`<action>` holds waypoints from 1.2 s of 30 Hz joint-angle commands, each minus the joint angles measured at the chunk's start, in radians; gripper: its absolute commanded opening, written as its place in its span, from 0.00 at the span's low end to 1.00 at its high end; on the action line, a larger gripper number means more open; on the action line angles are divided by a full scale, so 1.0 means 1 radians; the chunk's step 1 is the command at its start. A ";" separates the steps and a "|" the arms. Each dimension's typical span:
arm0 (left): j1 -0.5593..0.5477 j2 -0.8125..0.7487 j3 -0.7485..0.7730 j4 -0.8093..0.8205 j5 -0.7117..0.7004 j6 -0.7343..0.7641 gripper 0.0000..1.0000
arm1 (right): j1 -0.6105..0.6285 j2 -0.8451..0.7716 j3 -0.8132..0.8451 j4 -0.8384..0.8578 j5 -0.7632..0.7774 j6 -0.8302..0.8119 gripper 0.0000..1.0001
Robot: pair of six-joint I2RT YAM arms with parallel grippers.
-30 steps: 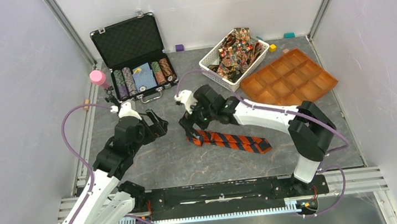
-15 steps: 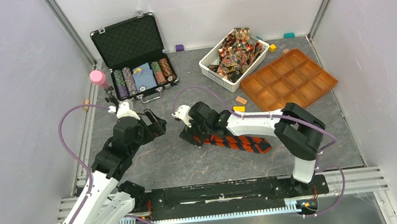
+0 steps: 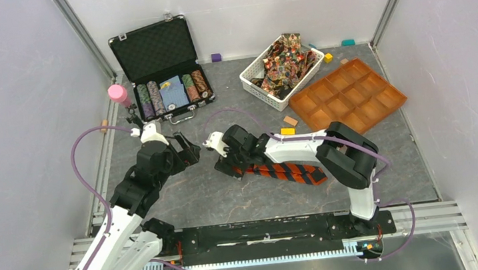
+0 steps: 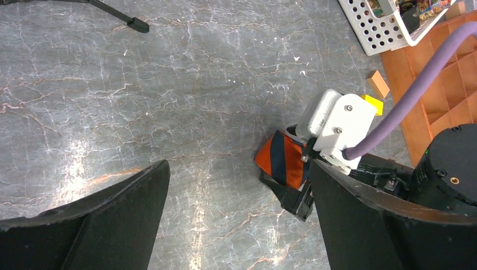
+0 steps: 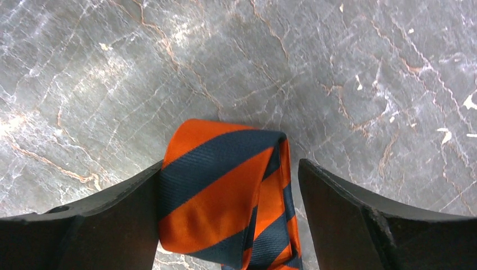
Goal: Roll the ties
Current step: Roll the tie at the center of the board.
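Note:
An orange-and-dark striped tie (image 3: 288, 171) lies flat on the grey table, its left end folded over. My right gripper (image 3: 229, 167) is down over that folded end (image 5: 219, 191), open, with the fabric between its fingers. The left finger (image 5: 112, 214) touches the fold and the right finger (image 5: 349, 214) stands clear of it. My left gripper (image 3: 188, 152) hovers open just left of the tie's end (image 4: 283, 160), with nothing between its fingers. More ties (image 3: 285, 60), with busy patterns, are piled in a white basket (image 3: 255, 86).
An open black case (image 3: 162, 62) of poker chips stands at the back left, with a pink object (image 3: 117, 94) beside it. An orange compartment tray (image 3: 347, 97) lies at the right. Small coloured blocks (image 3: 287, 131) lie near the right arm.
My right gripper has moved down to the striped tie's folded end, and its fingers have come slightly closer. The left arm has stayed put.

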 commanded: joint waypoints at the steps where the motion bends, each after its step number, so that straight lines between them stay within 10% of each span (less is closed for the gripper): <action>1: 0.005 -0.011 0.030 0.003 -0.027 0.051 1.00 | 0.001 0.052 0.050 -0.071 0.000 -0.037 0.85; 18: 0.007 -0.005 0.014 0.012 -0.004 0.041 1.00 | 0.008 -0.005 -0.089 -0.073 -0.193 -0.076 0.55; 29: 0.007 0.014 -0.046 0.064 0.070 0.010 1.00 | 0.048 -0.080 -0.174 -0.046 -0.227 -0.087 0.60; 36: 0.007 0.034 -0.088 0.105 0.117 -0.014 1.00 | 0.048 -0.180 -0.123 -0.008 -0.167 0.027 0.88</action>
